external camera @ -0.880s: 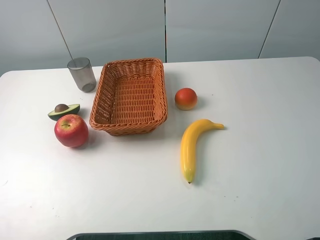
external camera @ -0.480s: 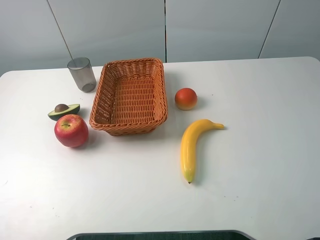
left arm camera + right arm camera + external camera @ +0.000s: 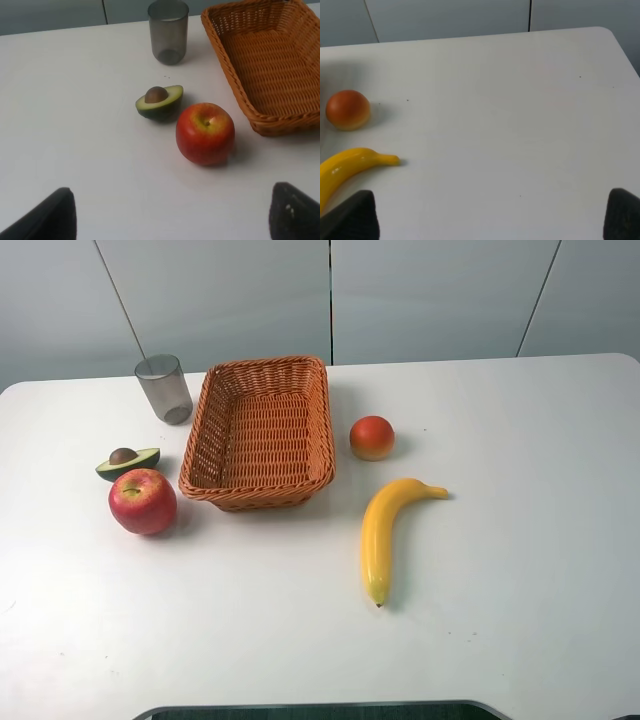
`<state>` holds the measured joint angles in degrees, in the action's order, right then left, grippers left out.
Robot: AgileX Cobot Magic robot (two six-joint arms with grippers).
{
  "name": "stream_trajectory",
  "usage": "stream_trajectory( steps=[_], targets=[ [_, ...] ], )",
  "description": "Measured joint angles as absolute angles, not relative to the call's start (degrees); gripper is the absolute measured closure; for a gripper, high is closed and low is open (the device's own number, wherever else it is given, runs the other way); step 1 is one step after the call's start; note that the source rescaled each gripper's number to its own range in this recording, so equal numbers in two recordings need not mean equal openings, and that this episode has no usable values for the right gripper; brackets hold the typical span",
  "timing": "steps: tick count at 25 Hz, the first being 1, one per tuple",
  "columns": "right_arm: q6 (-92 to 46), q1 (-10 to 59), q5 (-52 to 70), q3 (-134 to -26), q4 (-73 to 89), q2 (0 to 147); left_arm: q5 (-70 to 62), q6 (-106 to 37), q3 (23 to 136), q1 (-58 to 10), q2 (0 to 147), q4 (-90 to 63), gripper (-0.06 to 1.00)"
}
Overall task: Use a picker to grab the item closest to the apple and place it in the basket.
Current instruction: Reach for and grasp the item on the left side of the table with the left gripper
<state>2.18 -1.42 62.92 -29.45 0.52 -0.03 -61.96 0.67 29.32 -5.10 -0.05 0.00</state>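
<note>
Left jaws spread and empty, hovering short of the red apple [image 3: 205, 133]; right jaws likewise spread and empty. The target, a halved green avocado with pit [image 3: 159, 101], lies just beside the apple near the left edge of the white bench [image 3: 500, 540]. The orange wicker basket [image 3: 270, 65] holds nothing. No grasp made; whole task outstanding. No item displaced since the earlier frames.

A white surface [image 3: 520, 540] carries a woven orange-brown wicker basket [image 3: 326, 430] toward its far side, with a grey translucent cup [image 3: 164, 389] near the basket's far left corner. Left of the basket, a halved green avocado [image 3: 127, 462] lies just beside a red apple [image 3: 143, 501]. To the right lie a round orange-red fruit [image 3: 372, 437] and a curved yellow banana [image 3: 382, 532].
</note>
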Motion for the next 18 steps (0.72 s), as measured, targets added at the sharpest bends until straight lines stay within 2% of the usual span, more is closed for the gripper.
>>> stream_trajectory(
  steps=[11,15,18],
  targets=[
    [2.18,-1.42,62.92,-29.45,0.52,-0.03,-61.96,1.76,29.32,-5.86,0.87,1.52,-0.05],
    [2.18,-1.42,62.92,-29.45,0.52,-0.03,-60.04,0.00,31.11,-7.96,9.76,4.27,-0.05],
    [2.18,-1.42,62.92,-29.45,0.52,-0.03,-57.77,-1.56,34.41,-10.06,21.83,7.01,-0.05]
  ],
)
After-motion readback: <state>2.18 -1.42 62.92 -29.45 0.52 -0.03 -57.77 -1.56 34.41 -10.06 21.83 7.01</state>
